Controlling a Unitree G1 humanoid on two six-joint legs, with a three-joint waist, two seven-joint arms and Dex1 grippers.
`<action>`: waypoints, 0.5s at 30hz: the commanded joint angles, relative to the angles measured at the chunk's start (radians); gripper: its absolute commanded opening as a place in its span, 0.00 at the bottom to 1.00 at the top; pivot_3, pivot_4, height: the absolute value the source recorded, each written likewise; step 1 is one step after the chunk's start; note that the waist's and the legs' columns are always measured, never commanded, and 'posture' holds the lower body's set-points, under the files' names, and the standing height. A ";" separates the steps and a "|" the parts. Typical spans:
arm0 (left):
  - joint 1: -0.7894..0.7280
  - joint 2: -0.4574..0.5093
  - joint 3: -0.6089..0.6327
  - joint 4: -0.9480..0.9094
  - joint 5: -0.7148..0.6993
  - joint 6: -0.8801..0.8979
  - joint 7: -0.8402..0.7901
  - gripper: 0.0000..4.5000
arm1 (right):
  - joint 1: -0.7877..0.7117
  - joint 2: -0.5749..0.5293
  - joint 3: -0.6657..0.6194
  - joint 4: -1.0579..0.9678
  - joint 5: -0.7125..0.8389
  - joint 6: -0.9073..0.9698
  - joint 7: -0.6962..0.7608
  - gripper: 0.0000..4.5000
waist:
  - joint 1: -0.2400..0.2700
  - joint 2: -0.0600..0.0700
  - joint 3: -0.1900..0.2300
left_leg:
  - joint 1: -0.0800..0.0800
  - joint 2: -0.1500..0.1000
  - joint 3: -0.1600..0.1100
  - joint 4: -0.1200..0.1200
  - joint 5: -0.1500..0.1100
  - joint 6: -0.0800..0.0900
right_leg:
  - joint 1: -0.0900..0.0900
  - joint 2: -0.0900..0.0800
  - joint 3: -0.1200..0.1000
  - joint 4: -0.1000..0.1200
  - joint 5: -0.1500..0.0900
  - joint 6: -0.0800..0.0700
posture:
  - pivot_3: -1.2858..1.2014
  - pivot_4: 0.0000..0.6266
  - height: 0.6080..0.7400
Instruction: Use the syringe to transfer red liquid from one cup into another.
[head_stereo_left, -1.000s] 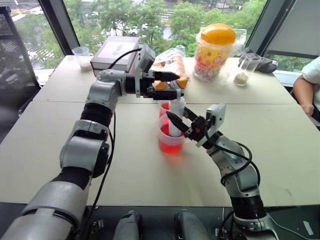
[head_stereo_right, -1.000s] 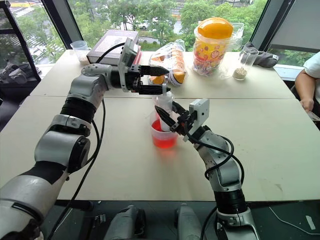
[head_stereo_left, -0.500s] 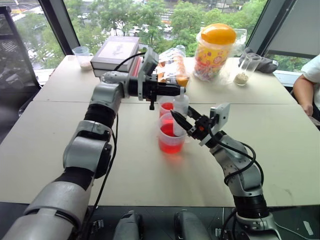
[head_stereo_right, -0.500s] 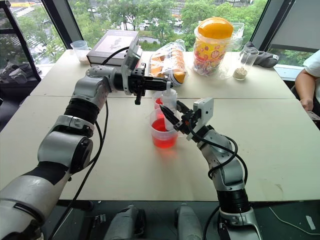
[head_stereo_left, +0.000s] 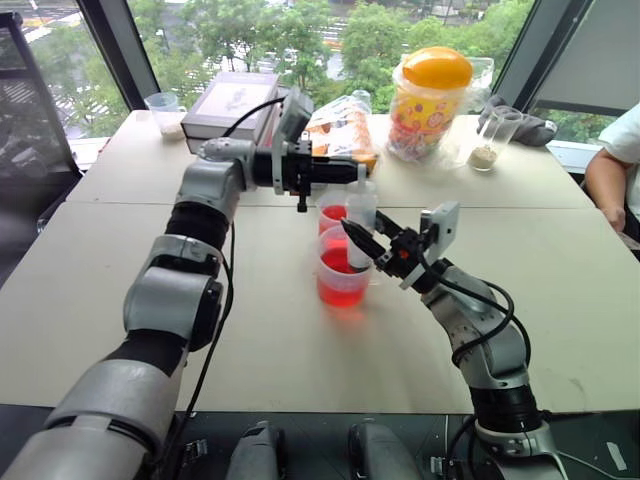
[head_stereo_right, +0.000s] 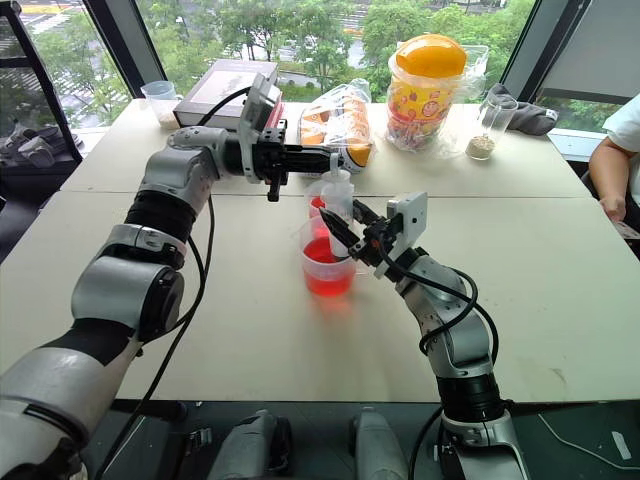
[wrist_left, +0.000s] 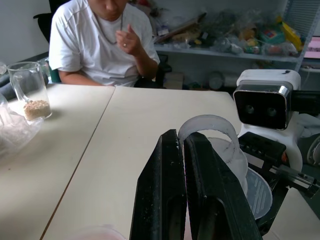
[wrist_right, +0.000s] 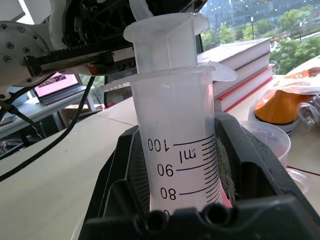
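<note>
The syringe (head_stereo_left: 360, 212) stands upright with its lower end in the larger cup (head_stereo_left: 341, 285), which holds red liquid (head_stereo_left: 338, 290). My right gripper (head_stereo_left: 357, 240) is shut on the syringe's graduated barrel (wrist_right: 176, 150) from the right. My left gripper (head_stereo_left: 352, 172) reaches in level from the left and is shut on the top loop of the white plunger (wrist_left: 209, 124). The smaller cup (head_stereo_left: 329, 214) stands just behind the larger one and also shows red liquid inside.
At the back of the table (head_stereo_left: 120, 300) are a candy jar with an orange lid (head_stereo_left: 430, 100), a snack bag (head_stereo_left: 340, 125), stacked books (head_stereo_left: 235, 100), a small clear cup (head_stereo_left: 163, 110) and a glass mug with grains (head_stereo_left: 492, 140). A person's arm (head_stereo_left: 612, 175) rests at the right edge.
My left gripper's jaws, open around the plunger top a second ago, have closed on it. My right gripper has kept its hold on the barrel in place.
</note>
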 joint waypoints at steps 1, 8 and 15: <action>-0.097 0.043 0.087 -0.020 -0.030 -0.037 0.094 0.02 | 0.022 -0.008 0.066 -0.027 0.014 0.006 0.069 0.32 | 0.000 0.000 0.000 | 0.000 0.000 0.000 0.000 0.000 0.000 | 0.000 0.000 0.000 0.000 0.000 0.000 | 0.52 0.24 1.00; -0.102 0.049 0.089 -0.018 -0.033 -0.042 0.099 0.02 | 0.023 -0.009 0.072 -0.029 0.015 0.005 0.070 0.32 | 0.000 0.000 0.000 | 0.000 0.000 0.000 0.000 0.000 0.000 | 0.000 0.000 0.000 0.000 0.000 0.000 | 0.52 0.24 1.00; -0.091 0.047 0.083 -0.031 -0.037 -0.018 0.078 0.02 | 0.014 -0.010 0.071 -0.038 0.015 0.006 0.066 0.32 | 0.000 0.000 0.000 | 0.000 0.000 0.000 0.000 0.000 0.000 | 0.000 0.000 0.000 0.000 0.000 0.000 | 0.52 0.24 1.00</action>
